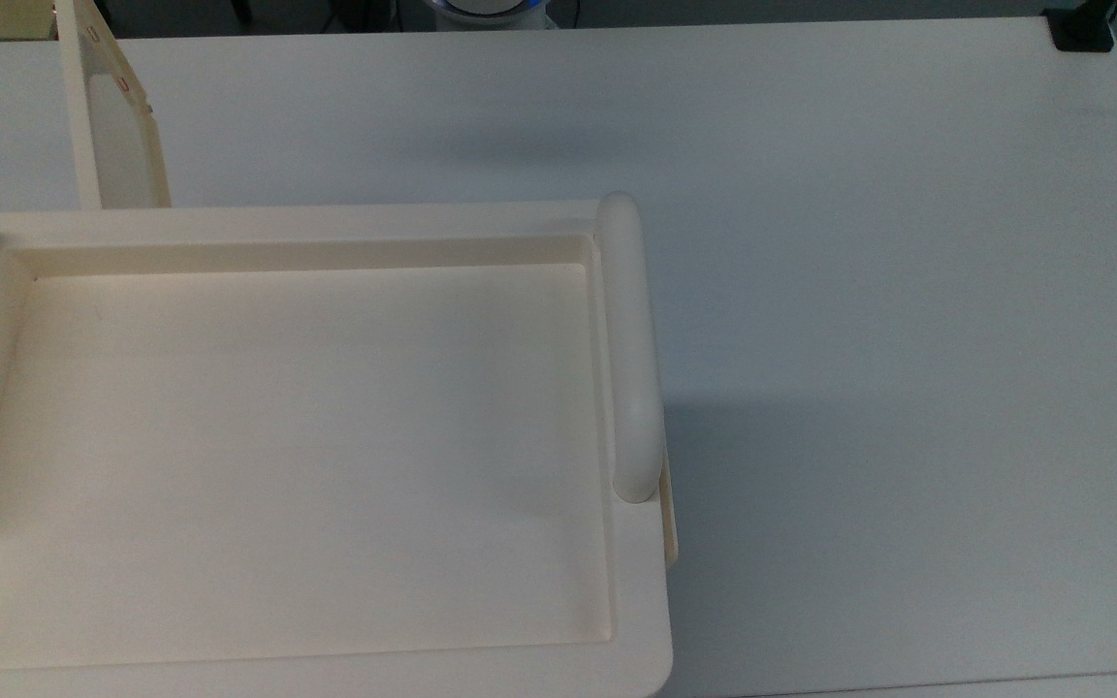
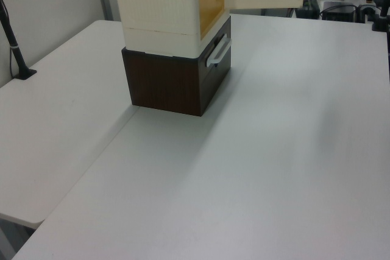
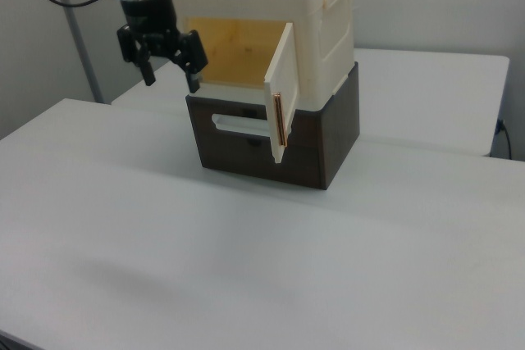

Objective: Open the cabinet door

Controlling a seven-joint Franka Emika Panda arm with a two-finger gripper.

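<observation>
The cabinet door (image 3: 280,92) stands swung wide, so the gripper (image 3: 168,67), upper left of the right view, hangs clear, fingers spread and empty

The cabinet (image 3: 271,30) is showing cream outside and warm yellow-orange inside. Its door (image 3: 283,92) is showing cream too, with a thin reddish strip along its free edge. At the cabinet's 6 o'clock, a dark brown drawer unit (image 3: 283,149) is carrying a white handle (image 3: 238,125). The table (image 3: 262,268) is showing plain white, and the gripper (image 3: 168,63) black.
</observation>
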